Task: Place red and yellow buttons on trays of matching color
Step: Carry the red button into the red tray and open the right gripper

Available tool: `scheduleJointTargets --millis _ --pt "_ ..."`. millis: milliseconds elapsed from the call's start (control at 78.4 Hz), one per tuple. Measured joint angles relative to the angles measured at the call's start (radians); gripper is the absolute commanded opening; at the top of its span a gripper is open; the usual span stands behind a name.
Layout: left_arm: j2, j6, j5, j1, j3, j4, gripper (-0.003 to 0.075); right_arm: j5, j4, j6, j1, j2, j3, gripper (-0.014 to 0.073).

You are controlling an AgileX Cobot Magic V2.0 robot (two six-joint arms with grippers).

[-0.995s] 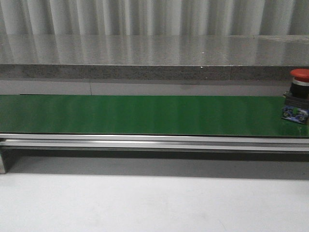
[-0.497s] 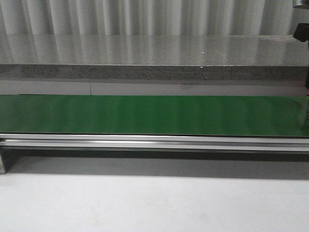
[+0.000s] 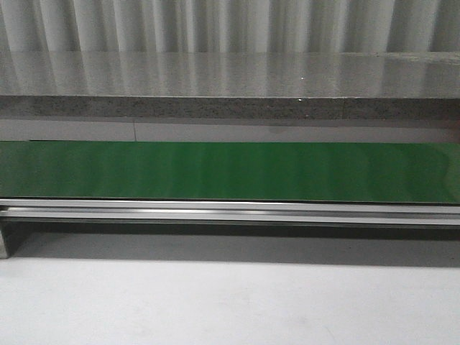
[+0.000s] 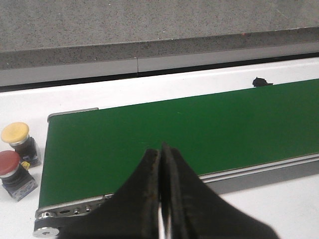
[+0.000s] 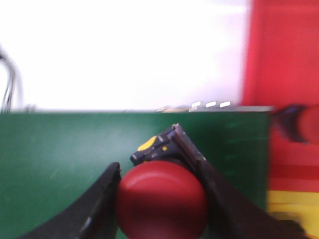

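Observation:
In the right wrist view my right gripper (image 5: 160,199) is shut on a red button (image 5: 162,201), its black base (image 5: 162,144) sticking out over the green belt (image 5: 60,159). A red tray (image 5: 284,74) and a yellow tray (image 5: 289,204) lie beyond the belt's end, blurred. In the left wrist view my left gripper (image 4: 162,154) is shut and empty over the green belt (image 4: 199,134). A yellow button (image 4: 16,137) and another red button (image 4: 12,169) stand on the white table beside the belt's end. The front view shows the belt (image 3: 230,171) with no button or gripper on it.
A grey stone ledge (image 3: 230,79) runs behind the belt. A metal rail (image 3: 230,212) lines the belt's front edge, with white table (image 3: 230,302) in front. A small dark mark (image 4: 259,82) sits at the belt's far edge.
The red button stood at the belt's right end a second ago. Half a second ago only something dark showed at the right edge. Now the front view shows neither.

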Motion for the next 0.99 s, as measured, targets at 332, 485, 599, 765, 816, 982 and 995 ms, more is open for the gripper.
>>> scheduleJointTargets --millis 332,485,599,765,816,982,995 --pt "0.000 0.000 0.000 0.000 0.000 0.000 -0.0020 -0.033 -0.008 0.095 -0.165 0.077 -0.077 0.0079" --pt "0.000 0.000 0.000 0.000 0.000 0.000 -0.0020 -0.024 -0.008 0.104 -0.172 0.182 -0.177 0.0079" --pt "0.000 0.000 0.000 0.000 0.000 0.000 -0.0020 -0.023 -0.008 0.111 -0.172 0.234 -0.233 0.0079" --pt "0.000 0.000 0.000 0.000 0.000 0.000 -0.0020 -0.024 -0.008 0.134 -0.174 0.335 -0.311 0.0079" --pt "0.000 0.000 0.000 0.000 0.000 0.000 -0.0020 -0.030 -0.008 0.137 -0.174 0.362 -0.320 0.0079" --pt "0.000 0.000 0.000 0.000 0.000 0.000 -0.0020 -0.074 -0.008 0.168 -0.174 0.434 -0.325 0.0079" --pt "0.000 0.000 0.000 0.000 0.000 0.000 -0.0020 -0.083 -0.008 0.173 -0.174 0.445 -0.325 0.0079"
